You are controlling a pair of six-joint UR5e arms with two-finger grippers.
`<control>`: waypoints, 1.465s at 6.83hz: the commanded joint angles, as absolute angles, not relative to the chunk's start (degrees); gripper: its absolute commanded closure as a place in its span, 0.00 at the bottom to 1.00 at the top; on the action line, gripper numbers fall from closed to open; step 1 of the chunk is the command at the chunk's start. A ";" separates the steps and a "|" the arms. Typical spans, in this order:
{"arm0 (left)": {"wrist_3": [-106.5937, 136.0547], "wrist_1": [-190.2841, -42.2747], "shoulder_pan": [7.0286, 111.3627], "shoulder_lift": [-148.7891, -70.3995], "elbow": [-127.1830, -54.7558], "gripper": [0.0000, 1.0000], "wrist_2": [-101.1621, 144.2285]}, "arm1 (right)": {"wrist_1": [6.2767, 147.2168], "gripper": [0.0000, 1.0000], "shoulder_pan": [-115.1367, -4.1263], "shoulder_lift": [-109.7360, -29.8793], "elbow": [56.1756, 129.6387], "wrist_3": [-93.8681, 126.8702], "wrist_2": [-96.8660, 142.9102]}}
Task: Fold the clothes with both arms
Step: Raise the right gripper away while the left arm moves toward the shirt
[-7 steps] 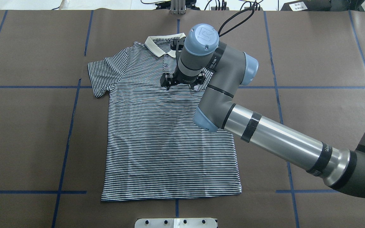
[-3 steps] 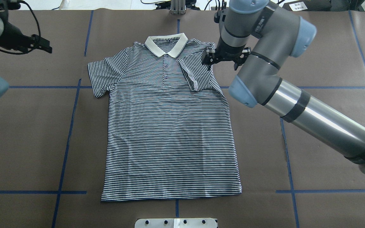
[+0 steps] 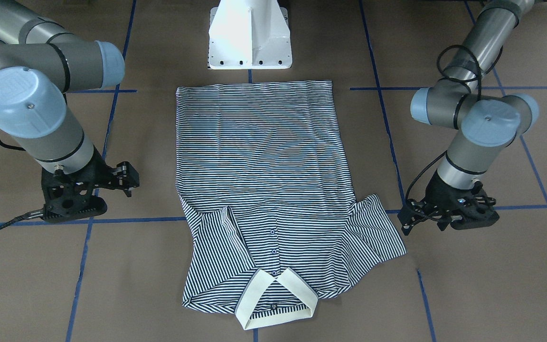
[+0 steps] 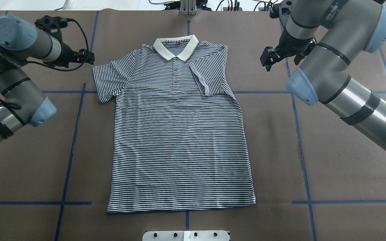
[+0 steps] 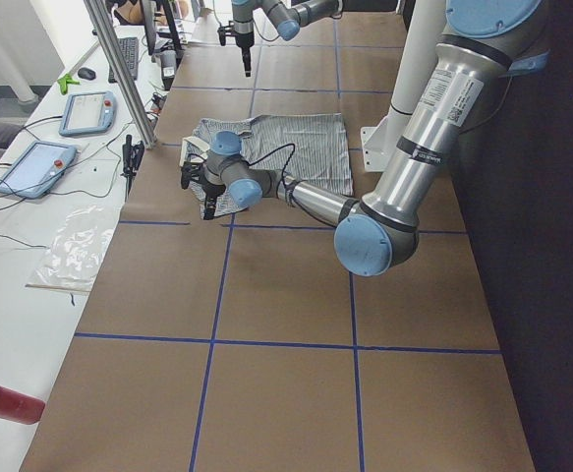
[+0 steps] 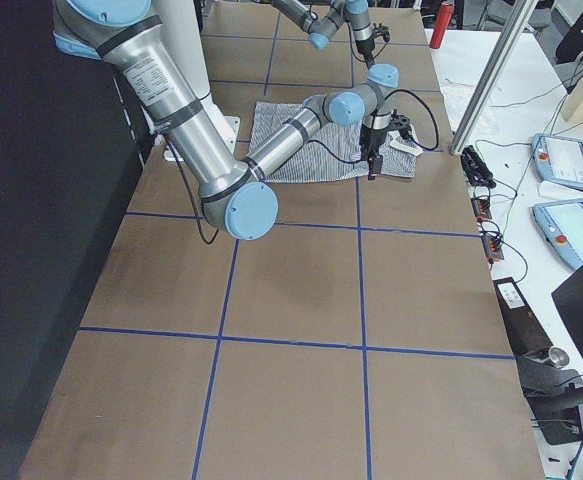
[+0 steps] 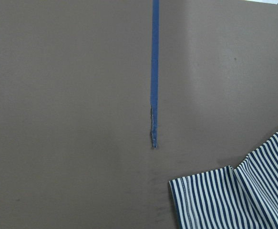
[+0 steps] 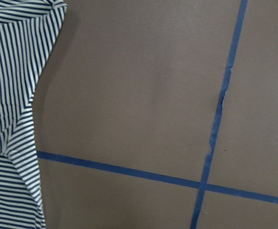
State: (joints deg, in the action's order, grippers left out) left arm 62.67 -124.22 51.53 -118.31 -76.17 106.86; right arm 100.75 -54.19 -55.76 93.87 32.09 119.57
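While polo shirt (image 4: 179,140) lies flat mid-table, collar (image 4: 175,47) at far end, right-side sleeve (image 4: 206,75) folded inward, left-side sleeve (image 4: 107,82) spread: left gripper (image 4: 85,56) and right gripper (image 4: 280,59) hover beside shoulders, jaws apart, empty. Risk: shallow pinch on spread sleeve drags body, rucks fabric.

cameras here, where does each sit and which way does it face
Front-facing: across the table, steeply down on the polo shirt; left arm at view's right, right arm, pedestal.
Overhead: behind the robot, forward and down; both arms.
Exterior left: table end; left arm near.
Exterior right: opposite end; right arm near.
Left wrist: downward, left sleeve; no robot.
Right wrist: downward, shirt edge, tape cross; no robot.
Front-facing and overhead share the whole shirt, mirrored.
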 commanded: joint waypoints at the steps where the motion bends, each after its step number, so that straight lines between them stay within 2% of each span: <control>1: 64.16 -124.54 47.83 -120.76 -72.43 0.02 101.71 | 100.11 0.00 -54.84 -59.67 97.02 30.32 120.32; 3: 64.07 -128.21 46.94 -122.69 -67.08 0.04 99.50 | 99.93 0.00 -54.67 -59.50 97.03 30.85 120.32; 4: 63.99 -128.32 46.85 -122.70 -66.63 0.04 99.49 | 99.84 0.00 -54.67 -59.41 97.03 30.94 120.32; 5: 63.90 -128.32 46.85 -122.70 -66.62 0.06 99.49 | 99.93 0.00 -54.67 -59.15 97.03 31.02 120.41; 6: 63.90 -128.32 46.85 -122.78 -66.62 0.15 99.49 | 99.93 0.00 -54.67 -59.06 96.94 31.03 120.41; 7: 63.90 -128.23 46.85 -122.87 -66.62 0.32 99.49 | 99.93 0.00 -54.67 -58.98 97.03 31.03 120.50; 9: 63.63 -128.15 46.85 -123.31 -66.62 0.72 99.49 | 99.93 0.00 -54.67 -58.97 96.94 31.03 120.50; 10: 63.55 -128.06 46.85 -124.01 -66.62 0.84 99.49 | 99.93 0.00 -54.67 -58.97 96.94 31.03 120.50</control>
State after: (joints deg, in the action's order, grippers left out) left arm 63.67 -128.10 46.85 -123.29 -66.60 99.49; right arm 99.93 -54.67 -58.98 96.98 31.02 120.49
